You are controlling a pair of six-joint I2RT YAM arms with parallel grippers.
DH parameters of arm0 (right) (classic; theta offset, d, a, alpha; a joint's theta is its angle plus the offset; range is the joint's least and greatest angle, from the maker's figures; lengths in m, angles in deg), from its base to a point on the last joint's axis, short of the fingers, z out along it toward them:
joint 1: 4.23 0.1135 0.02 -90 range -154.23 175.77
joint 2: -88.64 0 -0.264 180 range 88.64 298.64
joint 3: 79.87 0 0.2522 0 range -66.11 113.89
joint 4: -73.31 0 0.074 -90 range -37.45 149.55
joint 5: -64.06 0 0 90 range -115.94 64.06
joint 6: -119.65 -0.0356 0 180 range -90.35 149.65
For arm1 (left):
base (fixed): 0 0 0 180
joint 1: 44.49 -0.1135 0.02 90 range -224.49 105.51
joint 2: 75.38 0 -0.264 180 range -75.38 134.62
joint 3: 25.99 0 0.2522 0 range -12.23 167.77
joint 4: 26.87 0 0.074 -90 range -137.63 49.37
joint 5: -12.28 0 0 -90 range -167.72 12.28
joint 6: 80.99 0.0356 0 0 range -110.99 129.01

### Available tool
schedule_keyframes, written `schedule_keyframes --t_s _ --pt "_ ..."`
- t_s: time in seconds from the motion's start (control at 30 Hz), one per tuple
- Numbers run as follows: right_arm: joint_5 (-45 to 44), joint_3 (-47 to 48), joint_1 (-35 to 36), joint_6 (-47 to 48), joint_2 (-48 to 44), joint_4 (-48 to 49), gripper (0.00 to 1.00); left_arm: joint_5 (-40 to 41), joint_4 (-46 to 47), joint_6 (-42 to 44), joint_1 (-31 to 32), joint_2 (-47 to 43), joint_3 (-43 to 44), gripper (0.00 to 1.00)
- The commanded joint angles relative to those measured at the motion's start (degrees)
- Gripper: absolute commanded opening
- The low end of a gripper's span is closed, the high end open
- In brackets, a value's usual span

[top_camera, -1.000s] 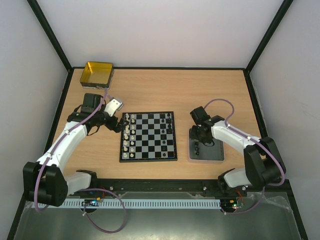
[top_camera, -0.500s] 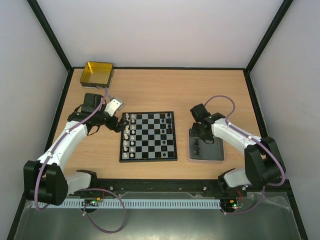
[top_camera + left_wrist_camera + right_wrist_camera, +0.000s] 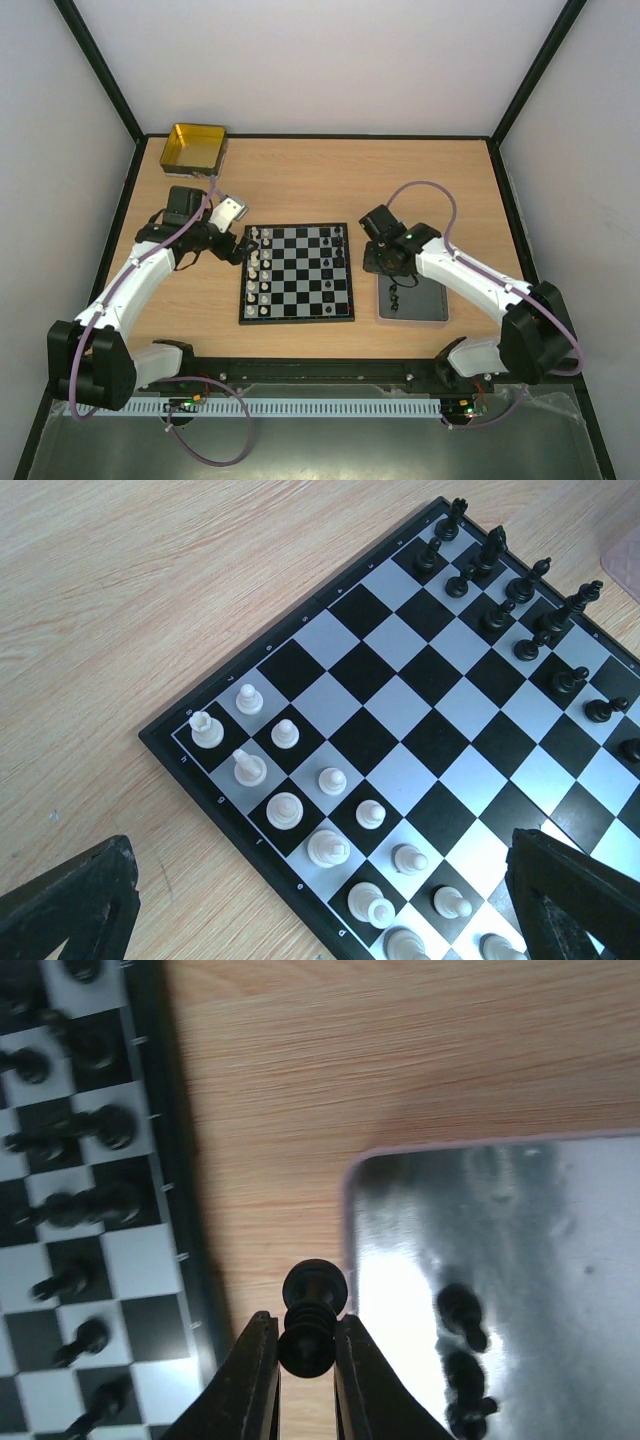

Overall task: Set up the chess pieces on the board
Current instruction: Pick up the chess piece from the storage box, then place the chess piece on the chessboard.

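Right pincer (image 3: pixel 305 1352) with black piece (image 3: pixel 314 1312), now nearer board (image 3: pixel 300 275)

The left arm (image 3: pixel 135 280) and the right arm (image 3: pixel 468 272) look alike — long links in glossy white shells, joined by chunky matte-black joints. A thin lilac cable (image 3: pixel 428 185) runs along each one, down to the bulky black bases (image 3: pixel 85 365), where small lights show. A small pale box (image 3: pixel 231 210) sits on the left wrist, and a tiny green light (image 3: pixel 408 237) glows on the right wrist. The left fingers (image 3: pixel 70 905) are black, blunt wedges. The right fingers (image 3: pixel 255 1380) are dark and slim — tapering, with paler edges.
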Motion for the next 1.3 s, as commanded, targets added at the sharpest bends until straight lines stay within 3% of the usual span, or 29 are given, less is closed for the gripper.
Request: schedule_keyframes --t_s 0.0,0.4,1.27 --pt "-0.40 2.46 4.27 -3.71 0.89 -1.02 0.11 -0.55 -0.25 -0.05 0.28 -0.20 -0.59 0.99" --pt "1.32 5.30 11.26 -6.12 9.05 3.69 0.11 -0.38 -0.07 0.14 0.30 -0.26 -0.74 0.99" --pt "2.66 9.36 11.85 -5.61 17.37 7.15 0.14 -0.63 0.09 0.30 0.26 -0.25 -0.83 0.99"
